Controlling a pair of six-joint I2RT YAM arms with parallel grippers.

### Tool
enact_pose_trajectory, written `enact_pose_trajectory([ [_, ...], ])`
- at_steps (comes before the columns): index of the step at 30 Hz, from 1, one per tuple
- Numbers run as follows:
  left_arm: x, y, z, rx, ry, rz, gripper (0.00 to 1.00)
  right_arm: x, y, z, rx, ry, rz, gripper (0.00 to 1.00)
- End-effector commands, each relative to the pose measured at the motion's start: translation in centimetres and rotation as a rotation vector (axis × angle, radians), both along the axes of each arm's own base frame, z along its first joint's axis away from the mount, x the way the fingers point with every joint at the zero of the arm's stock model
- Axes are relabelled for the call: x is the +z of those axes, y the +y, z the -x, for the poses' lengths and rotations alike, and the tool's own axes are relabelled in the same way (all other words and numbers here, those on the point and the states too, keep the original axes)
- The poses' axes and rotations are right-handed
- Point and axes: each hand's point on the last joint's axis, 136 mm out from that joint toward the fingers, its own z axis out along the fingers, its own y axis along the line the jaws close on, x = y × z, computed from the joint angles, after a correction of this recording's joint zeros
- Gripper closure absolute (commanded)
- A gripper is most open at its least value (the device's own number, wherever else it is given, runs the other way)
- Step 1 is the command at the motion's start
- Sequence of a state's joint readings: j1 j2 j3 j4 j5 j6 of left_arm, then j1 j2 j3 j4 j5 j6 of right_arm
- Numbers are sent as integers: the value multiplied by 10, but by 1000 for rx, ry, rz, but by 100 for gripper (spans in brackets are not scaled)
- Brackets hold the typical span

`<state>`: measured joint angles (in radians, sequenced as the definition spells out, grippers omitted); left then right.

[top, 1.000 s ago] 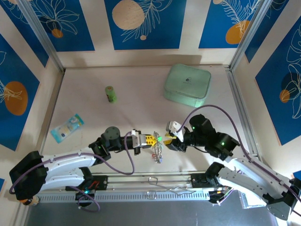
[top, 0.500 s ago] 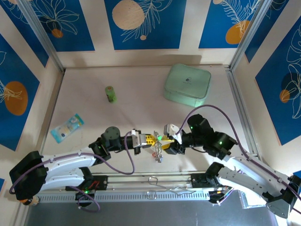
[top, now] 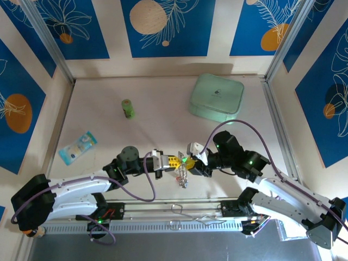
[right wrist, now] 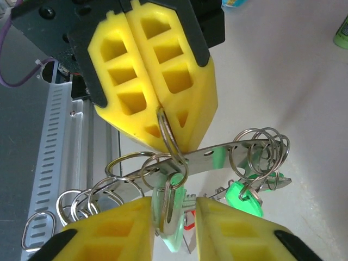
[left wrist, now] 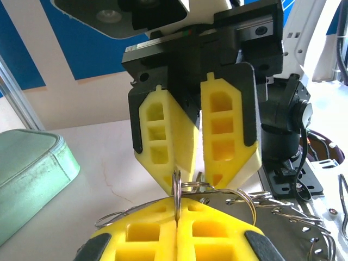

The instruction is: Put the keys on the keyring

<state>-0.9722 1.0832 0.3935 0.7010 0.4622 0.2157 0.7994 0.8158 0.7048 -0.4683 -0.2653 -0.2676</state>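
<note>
The left end effector (top: pixel 173 161) is clenched tight on a small ring (right wrist: pixel 167 138) at the top of the bunch, so the keyring (top: pixel 182 175) dangles right off its fingertips, just on the near side of where the two arms meet. The right end effector (top: pixel 191 163) sits nose to nose with it, the tips nearly touching. Its fingers are still apart, and in its wrist view a green-tagged key (right wrist: pixel 169 215) hangs in the gap between them. It doesn't look pinched to me, since there's daylight on one side of it. The rest of the keys (right wrist: pixel 243 196), another green tag among them, hang off smaller loops along a flat metal strip just beside that.

Compared with a second ago, the right arm has slid left and a bit nearer, closing in on the left one, and its fingers have narrowed. The left arm and the bunch haven't budged. The box (top: pixel 216 98), bottle (top: pixel 128 109) and packet (top: pixel 78 147) are in the same spots on the surface (top: pixel 163 98).

As for writing, the box has a small dark mark in the middle of its lid and the packet has blue print, both too small to read.
</note>
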Motion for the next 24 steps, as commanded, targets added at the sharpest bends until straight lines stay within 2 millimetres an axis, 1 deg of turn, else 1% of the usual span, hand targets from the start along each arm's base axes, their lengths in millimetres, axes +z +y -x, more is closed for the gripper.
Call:
enact_pose_trajectory([
  [1,19,-2,11,-60,-33,68,100,6,1,2,16,-15,0,82],
  [5,17,-2,14,-76,-32,68,100,10,0,1,17,-31,3,90],
  [7,18,-2,15,-84,-34,73,100,9,-1,0,17,-35,9,94],
  [10,21,-2,18,-103,-38,81,100,2,-1,-1,22,-27,27,97],
  [17,30,0,30,-166,-74,140,100,-16,0,8,62,51,68,98],
  [23,29,-1,33,-187,-89,140,100,-16,-2,10,64,66,74,99],
  [24,29,-1,34,-188,-90,139,100,-16,-3,11,66,68,78,96],
])
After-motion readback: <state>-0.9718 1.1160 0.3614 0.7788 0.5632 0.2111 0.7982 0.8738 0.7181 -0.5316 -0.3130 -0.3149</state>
